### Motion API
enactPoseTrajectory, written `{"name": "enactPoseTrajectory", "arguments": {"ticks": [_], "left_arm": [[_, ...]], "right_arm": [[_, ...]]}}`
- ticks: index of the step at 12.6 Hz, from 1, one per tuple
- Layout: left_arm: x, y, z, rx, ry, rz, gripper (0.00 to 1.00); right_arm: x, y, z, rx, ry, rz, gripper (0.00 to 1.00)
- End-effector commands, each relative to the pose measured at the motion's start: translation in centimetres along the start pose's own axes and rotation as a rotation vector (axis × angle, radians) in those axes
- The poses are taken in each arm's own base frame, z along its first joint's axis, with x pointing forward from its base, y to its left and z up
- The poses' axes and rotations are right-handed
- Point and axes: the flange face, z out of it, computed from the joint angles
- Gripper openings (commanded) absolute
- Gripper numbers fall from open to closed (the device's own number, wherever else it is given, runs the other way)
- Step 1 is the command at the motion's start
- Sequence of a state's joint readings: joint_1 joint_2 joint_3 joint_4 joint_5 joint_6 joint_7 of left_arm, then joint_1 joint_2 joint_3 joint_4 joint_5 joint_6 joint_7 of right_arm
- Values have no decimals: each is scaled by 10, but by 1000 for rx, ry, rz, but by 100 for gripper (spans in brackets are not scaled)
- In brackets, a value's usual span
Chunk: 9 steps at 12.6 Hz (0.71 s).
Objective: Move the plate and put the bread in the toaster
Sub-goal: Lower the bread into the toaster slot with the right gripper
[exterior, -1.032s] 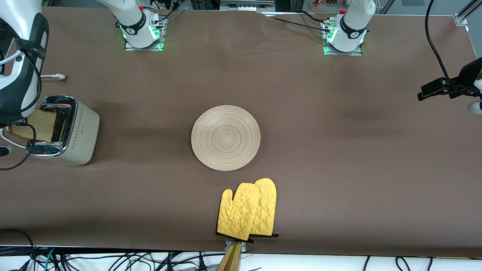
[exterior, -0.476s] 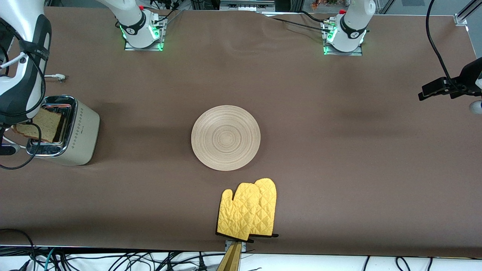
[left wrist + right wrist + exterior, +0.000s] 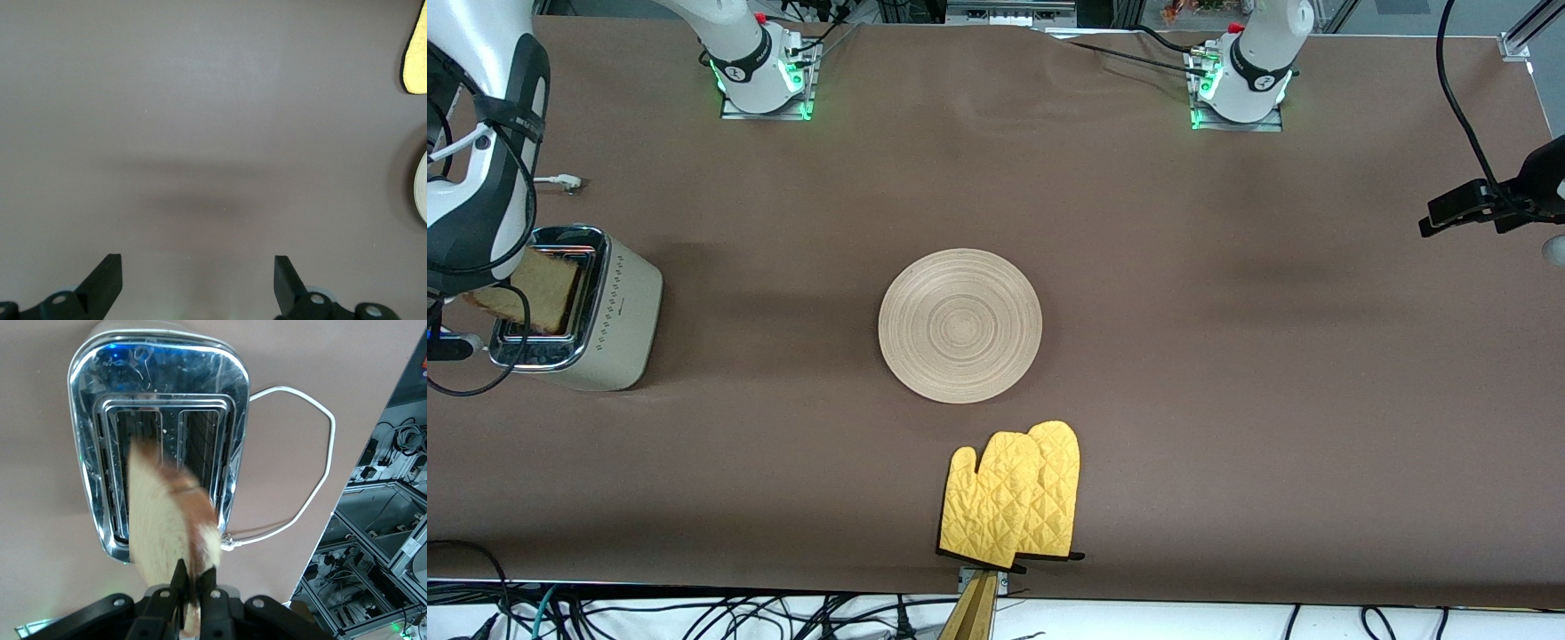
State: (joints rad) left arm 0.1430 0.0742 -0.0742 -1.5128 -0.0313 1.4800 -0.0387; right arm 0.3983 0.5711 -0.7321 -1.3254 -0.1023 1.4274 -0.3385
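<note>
The cream toaster (image 3: 618, 311) with a chrome top (image 3: 160, 367) stands at the right arm's end of the table. My right gripper (image 3: 193, 577) is shut on one edge of the bread (image 3: 167, 520), a speckled slice with a brown crust. It holds the bread (image 3: 538, 289) tilted just over the toaster's two slots; I cannot tell whether its lower edge is inside a slot. The round beige plate (image 3: 959, 325) lies in the middle of the table with nothing on it. My left gripper (image 3: 198, 267) waits open over bare table at the left arm's end.
A pair of yellow oven mitts (image 3: 1014, 498) lies nearer the front camera than the plate, at the table's edge. The toaster's white cord (image 3: 300, 453) loops on the table beside it, its plug (image 3: 565, 183) farther from the camera. A brown cloth (image 3: 1227, 400) covers the table.
The bread has shifted slightly over the toaster toward the middle of the table, its tilt about the same. The left arm has stayed nearly still.
</note>
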Motion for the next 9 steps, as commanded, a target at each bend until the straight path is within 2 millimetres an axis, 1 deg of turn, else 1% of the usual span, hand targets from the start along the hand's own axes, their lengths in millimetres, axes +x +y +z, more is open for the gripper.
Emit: {"name": "enactPoseTrajectory", "arguments": {"ticks": [1,3,9], "left_arm": [[2,2,-5,11,-5,16,100],[1,8,-5,15,-5,27,100],[1,13,-6,15,-4,40,100]], "right_arm": [[-8,-2,1,29,-15,-41,0],[-8,-2,1,30,-16,-39,0],[2,14,11,15,13,-19,0]]}}
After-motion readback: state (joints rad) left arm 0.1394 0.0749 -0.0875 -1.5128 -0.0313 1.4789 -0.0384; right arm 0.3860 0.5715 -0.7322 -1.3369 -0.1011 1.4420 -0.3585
